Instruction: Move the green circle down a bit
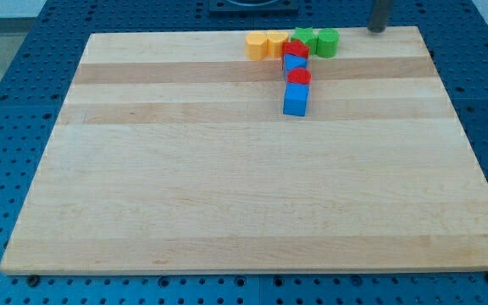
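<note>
The green circle (328, 42) stands near the board's top edge, right of centre, at the right end of a row of blocks. A green star (304, 38) touches its left side. My tip (379, 29) is at the view's top, up and to the right of the green circle, clearly apart from it. Only the rod's lower end shows; the rest is cut off by the frame's top.
Left of the green star sit a red block (296, 48), a yellow block (276, 44) and a second yellow block (256, 46). Below run a blue triangle (294, 63), a red circle (300, 78) and a blue cube (296, 100). The wooden board (244, 186) lies on a blue perforated table.
</note>
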Tool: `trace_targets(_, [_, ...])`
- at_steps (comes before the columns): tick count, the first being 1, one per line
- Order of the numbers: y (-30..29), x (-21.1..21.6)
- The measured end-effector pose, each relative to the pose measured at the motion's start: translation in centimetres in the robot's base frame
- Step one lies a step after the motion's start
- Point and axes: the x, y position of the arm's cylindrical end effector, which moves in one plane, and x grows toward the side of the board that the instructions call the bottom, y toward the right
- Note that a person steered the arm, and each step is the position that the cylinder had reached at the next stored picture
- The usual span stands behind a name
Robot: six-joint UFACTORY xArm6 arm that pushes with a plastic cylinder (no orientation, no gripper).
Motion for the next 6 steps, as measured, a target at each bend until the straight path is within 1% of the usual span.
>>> trace_targets(1, [-2.8,0.0])
trace_targets(6, [-4.3,0.0])
